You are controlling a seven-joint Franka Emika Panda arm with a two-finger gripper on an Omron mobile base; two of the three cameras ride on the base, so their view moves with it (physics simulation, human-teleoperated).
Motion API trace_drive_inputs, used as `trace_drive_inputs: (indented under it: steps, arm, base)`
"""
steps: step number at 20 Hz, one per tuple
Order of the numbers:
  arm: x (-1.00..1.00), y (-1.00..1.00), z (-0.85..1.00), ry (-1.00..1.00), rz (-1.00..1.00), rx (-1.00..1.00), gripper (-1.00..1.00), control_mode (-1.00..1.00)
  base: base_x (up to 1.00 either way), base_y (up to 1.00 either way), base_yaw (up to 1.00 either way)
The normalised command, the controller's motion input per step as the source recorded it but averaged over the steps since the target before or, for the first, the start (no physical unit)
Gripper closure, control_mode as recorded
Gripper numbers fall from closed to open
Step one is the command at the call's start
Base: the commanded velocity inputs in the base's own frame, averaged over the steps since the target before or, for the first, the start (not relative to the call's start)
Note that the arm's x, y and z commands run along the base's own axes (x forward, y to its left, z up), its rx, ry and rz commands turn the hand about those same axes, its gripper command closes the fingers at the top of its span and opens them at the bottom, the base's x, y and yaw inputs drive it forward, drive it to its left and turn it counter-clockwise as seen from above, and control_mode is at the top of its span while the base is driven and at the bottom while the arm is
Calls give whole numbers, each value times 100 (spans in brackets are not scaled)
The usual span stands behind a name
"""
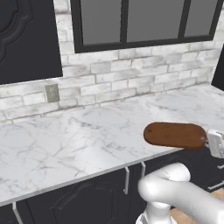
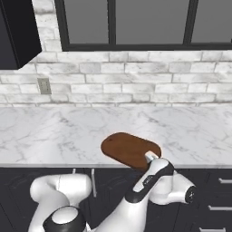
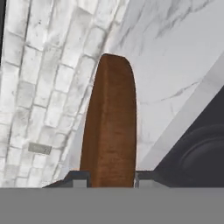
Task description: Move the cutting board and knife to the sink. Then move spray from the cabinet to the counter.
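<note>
One cutting board (image 1: 175, 134) (brown wood), near counter (image 1: 78, 140) edge, claw (image 3: 111, 179) clamping its end

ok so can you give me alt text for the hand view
The end effector grips the near end of a brown wooden cutting board, one dark fingertip on each side, and the board stretches away up the picture. Behind it lie the white marble counter and a pale brick wall; a dark cabinet front shows below the counter's edge.

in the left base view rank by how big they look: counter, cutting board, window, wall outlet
1. counter, the widest expanse
2. window, cropped by the frame's top, so only its visible part counts
3. cutting board, though it lies nearer the camera than the wall
4. wall outlet, smallest
</note>
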Motion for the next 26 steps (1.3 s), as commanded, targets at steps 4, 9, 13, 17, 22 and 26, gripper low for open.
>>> trace_drive_inputs:
  steps: [4,9,13,17,22,26]
  arm:
    - [-66,6,100,-30,0,4,100,-100]
    - [-59,33,100,-31,0,3,100,-100]
    - [-47,57,100,-30,0,4,100,-100]
    - [-20,68,86,-28,0,1,100,-100]
    - [0,16,14,-6,-6,4,100,-100]
    - [0,0,0,0,0,0,100,-100]
  base:
    - [0,0,0]
    - [0,0,0]
    - [0,0,0]
    - [0,0,0]
    - [0,0,0]
    - [0,0,0]
